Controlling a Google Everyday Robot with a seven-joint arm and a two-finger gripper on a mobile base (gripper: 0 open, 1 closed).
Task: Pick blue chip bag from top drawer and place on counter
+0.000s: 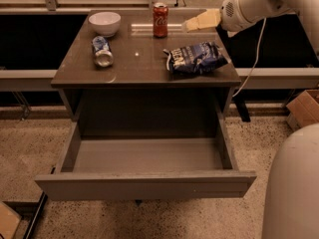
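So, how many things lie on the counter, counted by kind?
Cans: 2, red can upright, blue can lying
Bowls: 1, white bowl
Bags: 1, blue chip bag
Total: 4
The tool hovers above the counter, back right.

The blue chip bag [195, 59] is crinkly foil, the counter [134, 66] glossy, the top drawer [144, 184] matt metal. The gripper [200, 20] hangs above the counter's rear right.

The arm [259, 1] wears smooth, rounded white shells, and a thin white cable [253, 59] droops behind it. Its pale tan gripper [193, 24] is above the counter's [134, 66] far right part. A broad white domed body shell [294, 183] fills the lower right corner
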